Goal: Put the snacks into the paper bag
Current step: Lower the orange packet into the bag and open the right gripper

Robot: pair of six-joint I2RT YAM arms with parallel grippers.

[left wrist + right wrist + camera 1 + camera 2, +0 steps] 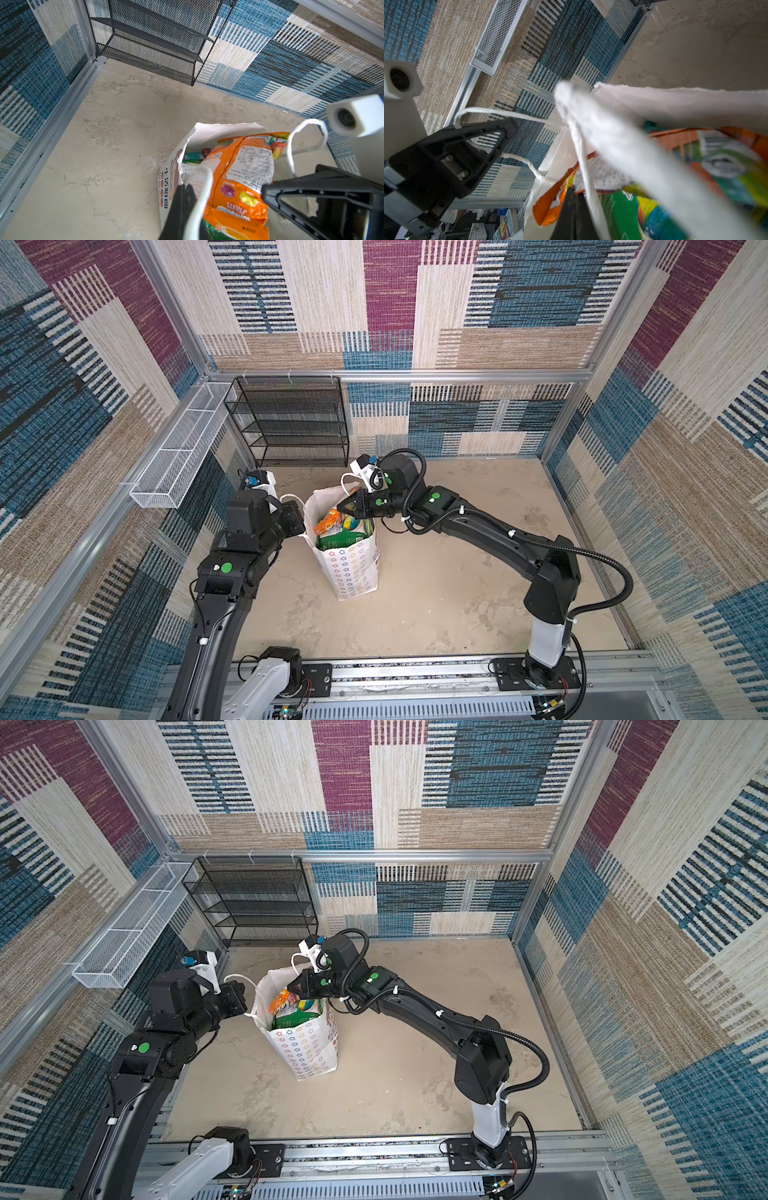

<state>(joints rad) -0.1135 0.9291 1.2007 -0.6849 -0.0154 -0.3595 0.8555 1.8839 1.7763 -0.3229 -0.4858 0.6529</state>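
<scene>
The white paper bag (353, 568) (307, 1048) stands upright mid-floor with its mouth open. Snacks fill it: an orange "FRUITS" packet (328, 520) (239, 176) on top, a green packet (340, 537) (620, 212) and a multicoloured one beside it. My left gripper (302, 529) (186, 187) is shut at the bag's left rim, and the white cord handle (199, 197) lies looped over its fingers. At the far right rim my right gripper (340, 507) (574, 190) is also shut, just above the orange packet, with the other cord handle (591, 187) running along its fingers.
A black wire-mesh rack (291, 423) stands against the back wall, left of centre. A white wire-mesh basket (183, 448) hangs on the left wall. Patterned walls close in three sides, and the arms' mounting rail (415, 672) runs along the front.
</scene>
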